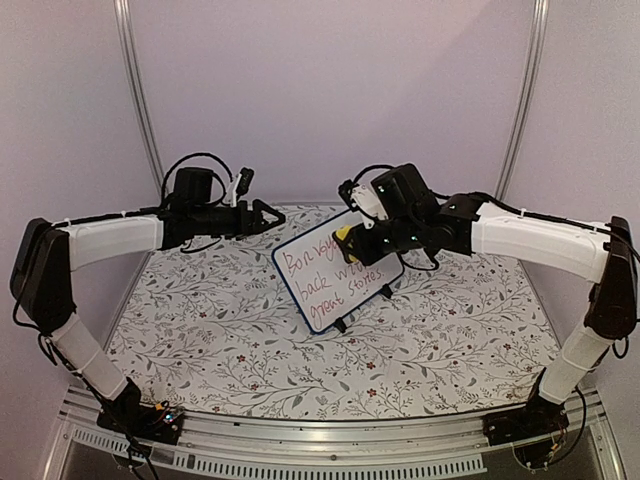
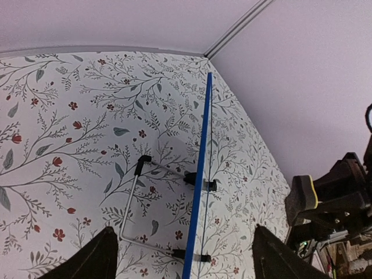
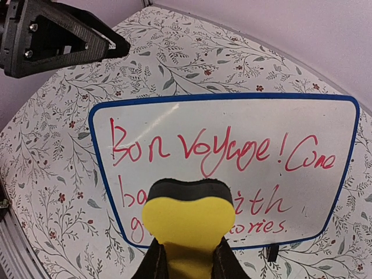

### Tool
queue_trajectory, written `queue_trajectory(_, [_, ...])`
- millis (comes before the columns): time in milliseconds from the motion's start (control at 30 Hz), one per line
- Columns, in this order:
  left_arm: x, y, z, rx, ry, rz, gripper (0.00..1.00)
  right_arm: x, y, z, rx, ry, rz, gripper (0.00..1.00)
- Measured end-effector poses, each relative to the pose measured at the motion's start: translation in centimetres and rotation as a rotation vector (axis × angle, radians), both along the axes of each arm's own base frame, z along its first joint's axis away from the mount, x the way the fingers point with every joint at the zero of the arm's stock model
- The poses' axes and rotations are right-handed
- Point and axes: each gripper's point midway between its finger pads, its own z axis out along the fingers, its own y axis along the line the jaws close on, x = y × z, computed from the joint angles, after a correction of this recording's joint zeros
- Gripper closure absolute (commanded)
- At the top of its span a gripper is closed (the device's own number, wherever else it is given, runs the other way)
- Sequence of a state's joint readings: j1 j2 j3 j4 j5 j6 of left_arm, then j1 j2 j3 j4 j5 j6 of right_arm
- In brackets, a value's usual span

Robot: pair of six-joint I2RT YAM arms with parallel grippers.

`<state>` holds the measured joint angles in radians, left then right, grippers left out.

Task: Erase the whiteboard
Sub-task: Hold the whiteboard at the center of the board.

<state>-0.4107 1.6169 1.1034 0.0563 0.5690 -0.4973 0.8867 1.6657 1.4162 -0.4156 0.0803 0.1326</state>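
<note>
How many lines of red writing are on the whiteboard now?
3 on the whiteboard: top, middle, and near the bottom edge. The yellow sponge hides parts of the lower two.

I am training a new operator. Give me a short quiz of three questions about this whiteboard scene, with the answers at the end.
1. True or false: the whiteboard is already wiped clean.
2. What does the right claw hold? A. a marker; B. a yellow sponge; C. a cloth.
3. Fill in the missing word: the left claw is ____ and grips nothing.

Key: 1 false, red writing covers the board; 2 B; 3 open.
</note>
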Motion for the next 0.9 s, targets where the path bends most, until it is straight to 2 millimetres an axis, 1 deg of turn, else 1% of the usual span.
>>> queue_trajectory(133, [-0.3,-0.2,-0.3,0.007,0.016,-0.007,0.31,-0.1,0.3,-0.5,-0.009,0.005,0.007,0.84])
queue_trajectory(300, [-0.4,0.1,-0.9,0.044,0.053,0.018,0.33,-0.1,0.5,-1.1,-0.02,0.011,0.016,0.84])
queue_trajectory(400, [-0.8,0.3,-1.4,0.065,0.076,0.028,0.38,-0.1,0.8,-1.0,-0.021,0.004,0.026,0.84])
queue_trajectory(500, [-1.6,0.6,-1.5,0.074,0.084,0.03,0.4,0.3,1.5,-0.4,-0.014,-0.014,0.036,0.84])
queue_trajectory(600, [-2.5,0.9,-1.3,0.076,0.067,0.016,0.51,0.9,2.2,0.1,-0.01,-0.032,0.046,0.84])
queue_trajectory(700, [-3.2,0.9,-1.7,0.082,0.057,-0.003,0.61,1.5,3.1,0.8,0.001,-0.047,0.056,0.83])
queue_trajectory(800, [-3.3,0.6,-2.4,0.081,0.063,-0.034,0.68,1.9,4.0,1.3,0.015,-0.058,0.074,0.83])
queue_trajectory(900, [-3.5,-0.1,-3.9,0.069,0.103,-0.079,0.77,2.1,4.8,1.8,0.03,-0.064,0.088,0.83])
